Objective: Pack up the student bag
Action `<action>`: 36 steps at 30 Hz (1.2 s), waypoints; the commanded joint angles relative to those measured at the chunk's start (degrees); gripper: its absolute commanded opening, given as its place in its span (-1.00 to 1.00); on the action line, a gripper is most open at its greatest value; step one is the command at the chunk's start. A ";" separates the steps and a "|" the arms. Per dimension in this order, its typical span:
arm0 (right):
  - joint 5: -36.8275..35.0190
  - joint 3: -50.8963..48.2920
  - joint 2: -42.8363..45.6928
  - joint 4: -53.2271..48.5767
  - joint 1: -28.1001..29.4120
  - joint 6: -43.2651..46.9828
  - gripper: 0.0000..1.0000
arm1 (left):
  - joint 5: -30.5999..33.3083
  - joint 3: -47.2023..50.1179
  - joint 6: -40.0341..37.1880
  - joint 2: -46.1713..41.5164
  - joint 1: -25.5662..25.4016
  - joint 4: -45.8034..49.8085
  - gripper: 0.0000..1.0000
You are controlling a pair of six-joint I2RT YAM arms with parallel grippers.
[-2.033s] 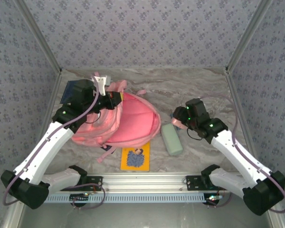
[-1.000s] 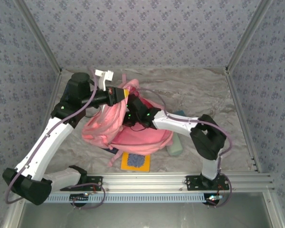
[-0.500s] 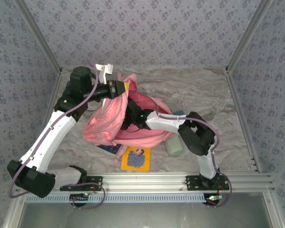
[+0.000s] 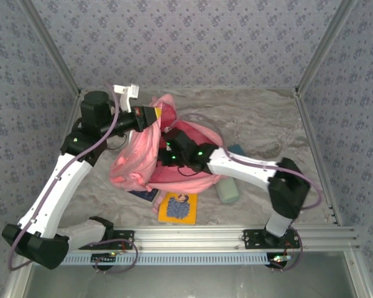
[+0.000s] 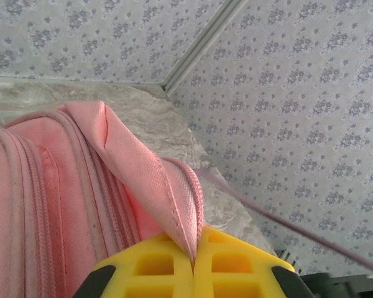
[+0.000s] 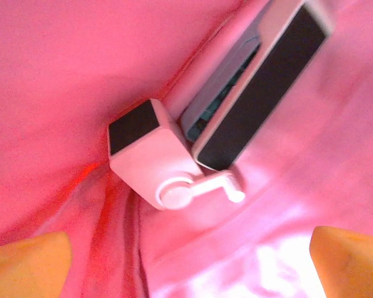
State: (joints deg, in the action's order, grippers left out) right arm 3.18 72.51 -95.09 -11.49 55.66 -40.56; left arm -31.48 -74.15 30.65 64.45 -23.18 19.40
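Note:
The student bag (image 4: 189,162), big and pink, lies at the table's centre left with its mouth held up. My left gripper (image 4: 153,116) is shut on the bag's top edge; in the left wrist view the yellow fingers (image 5: 155,267) pinch the pink zip seam (image 5: 174,198). My right gripper (image 4: 168,149) reaches inside the bag. Its orange fingertips (image 6: 25,267) stand wide open with nothing between them. Just ahead of them, on the pink lining (image 6: 62,68), lie a pink crank sharpener (image 6: 152,161) and a flat dark-edged case (image 6: 261,81).
A yellow book (image 4: 178,208) lies in front of the bag near the rail. A pale green pouch (image 4: 227,190) sits to its right, partly under my right forearm. A dark blue item (image 4: 143,194) pokes out under the bag. Patterned walls close in left, back and right.
My right gripper has opened wide inside the bag and its elbow has swung left. My left gripper has lifted the bag's top edge slightly.

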 commanded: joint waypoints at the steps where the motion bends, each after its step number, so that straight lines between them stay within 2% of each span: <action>1: -3.22 -6.30 7.77 0.72 -3.11 3.98 1.00 | 3.81 0.01 -2.31 -3.39 0.33 -5.55 -1.00; 4: -8.12 -8.24 13.97 -1.90 -3.29 7.78 1.00 | 6.50 1.25 -1.69 -3.89 0.41 -3.87 -1.00; 8: -9.77 -10.90 21.48 -4.38 -3.41 14.04 1.00 | 6.09 3.13 0.83 -2.79 0.33 -4.22 -1.00; 10: -14.21 -12.38 25.76 -6.81 -3.28 16.40 1.00 | 5.98 3.69 1.30 -2.57 0.33 -3.76 -1.00; 12: -12.11 -15.91 30.22 -6.97 -4.33 17.47 0.99 | 5.94 4.72 1.51 -3.19 0.21 -3.93 -1.00; 15: -13.43 -20.11 35.74 -10.86 -7.10 16.19 0.95 | 7.30 6.69 1.65 -4.93 -0.33 -4.17 -1.00; 18: -18.90 -22.28 39.42 -19.05 -9.09 12.06 1.00 | 8.46 9.48 2.36 -6.10 -1.14 -5.29 -1.00; 20: -15.84 -20.68 38.62 -28.23 -12.59 9.38 1.00 | 8.57 11.05 2.57 -6.50 -1.60 -5.69 -1.00; 22: -13.20 -20.68 36.92 -33.06 -14.59 9.95 1.00 | 8.96 12.77 2.41 -7.07 -1.95 -6.08 -1.00; 25: -19.59 -22.26 35.68 -35.04 -11.65 10.38 1.00 | 10.05 15.42 1.88 -8.22 -2.18 -7.16 -1.00; 29: -16.80 -23.75 32.69 -36.11 -10.23 12.35 1.00 | 10.73 16.84 1.63 -8.75 -2.29 -7.96 -1.00; 32: -15.77 -23.68 26.80 -38.35 -10.24 12.75 1.00 | 10.30 17.36 2.11 -8.80 -2.37 -8.72 -1.00; 36: -12.98 -24.88 22.28 -35.68 -10.32 14.20 1.00 | 10.02 17.50 2.22 -9.12 -2.55 -8.71 -1.00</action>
State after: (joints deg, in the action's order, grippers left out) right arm -11.97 48.64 -71.24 -45.67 45.25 -28.01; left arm -22.65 -56.82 32.67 56.99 -25.63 13.74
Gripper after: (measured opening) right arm 0.999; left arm 0.043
